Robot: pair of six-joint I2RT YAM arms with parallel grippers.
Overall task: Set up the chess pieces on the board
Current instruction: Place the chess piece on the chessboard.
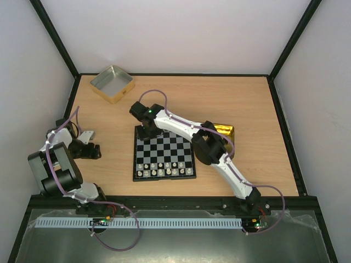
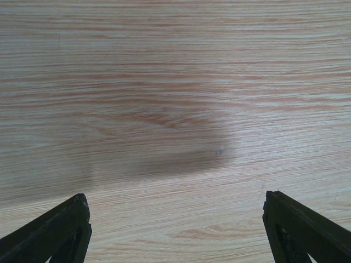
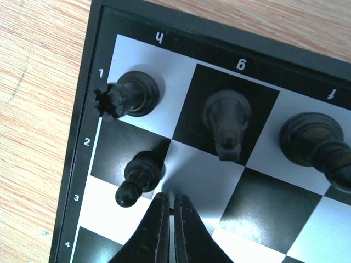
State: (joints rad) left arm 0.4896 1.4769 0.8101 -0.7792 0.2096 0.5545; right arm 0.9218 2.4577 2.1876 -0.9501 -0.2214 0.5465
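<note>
Fingertips of the right gripper [image 3: 171,198] pressed together on nothing, poised low over the far-left corner of the board [image 1: 170,148]. Found a black pawn [image 3: 140,176] just ahead and to the left of those tips, close beside yet apart, upright on a dark square of the second row. Counted three more of the chess pieces behind it on the back row: rook [image 3: 130,94] in the corner, then knight [image 3: 226,121], then bishop [image 3: 312,139]. Judged the pale square straight ahead of the tips, bare, to be the likely next pawn spot. Spotted no loose black piece in any view, so could not place the next pick-up. Found the left gripper [image 2: 175,230] spread wide over bare table [image 2: 175,82], well apart from the board, holding nothing. Judged the right arm far the nearer to that black corner, and any pawn best taken from above, along its upright axis.
</note>
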